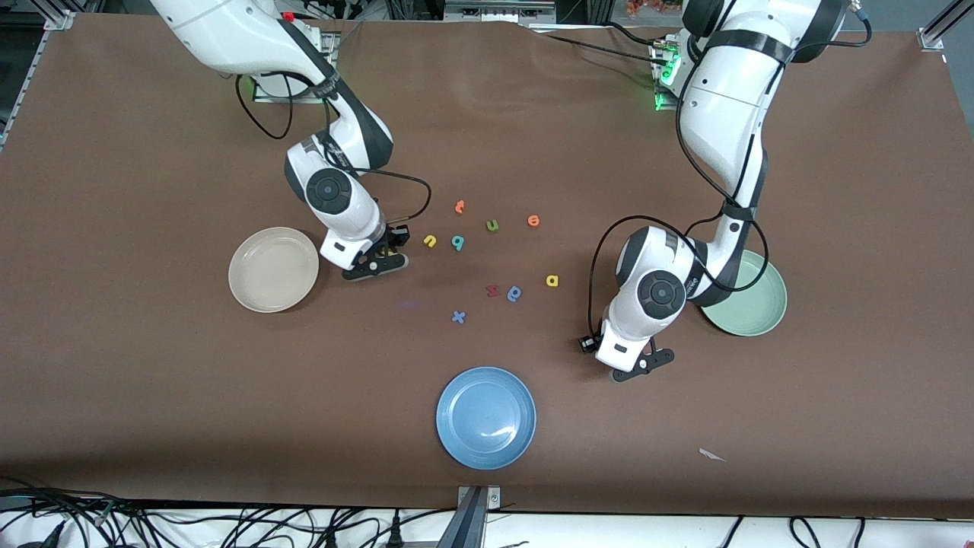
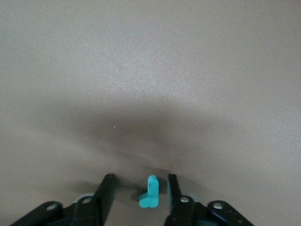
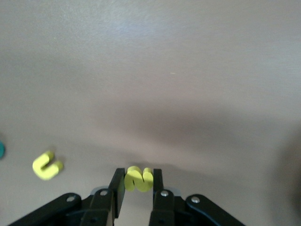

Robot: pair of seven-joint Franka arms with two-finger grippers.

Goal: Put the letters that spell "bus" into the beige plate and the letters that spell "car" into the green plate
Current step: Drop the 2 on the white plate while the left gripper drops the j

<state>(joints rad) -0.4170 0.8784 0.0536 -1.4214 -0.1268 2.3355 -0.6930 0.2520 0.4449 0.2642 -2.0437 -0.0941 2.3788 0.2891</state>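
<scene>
My right gripper [image 3: 138,173] is shut on the yellow s [image 3: 139,179], low on the table beside the beige plate [image 1: 274,269]. The yellow u [image 3: 47,166] lies close by on the mat, with the teal looped letter [image 1: 457,243] next to it. My left gripper [image 2: 140,181] stands open low over the mat near the green plate [image 1: 753,304]. The teal r [image 2: 150,193] lies between its fingers, closer to one finger [image 2: 173,186] than the other. The yellow a [image 1: 552,281] rests mid-table. In the front view both held or straddled letters are hidden by the hands.
A blue plate [image 1: 485,417] sits nearest the front camera. Loose letters lie mid-table: a green u [image 1: 492,225], two orange ones [image 1: 459,205] [image 1: 533,221], a red one [image 1: 492,290], a darker blue looped one [image 1: 515,294] and a blue x [image 1: 458,317].
</scene>
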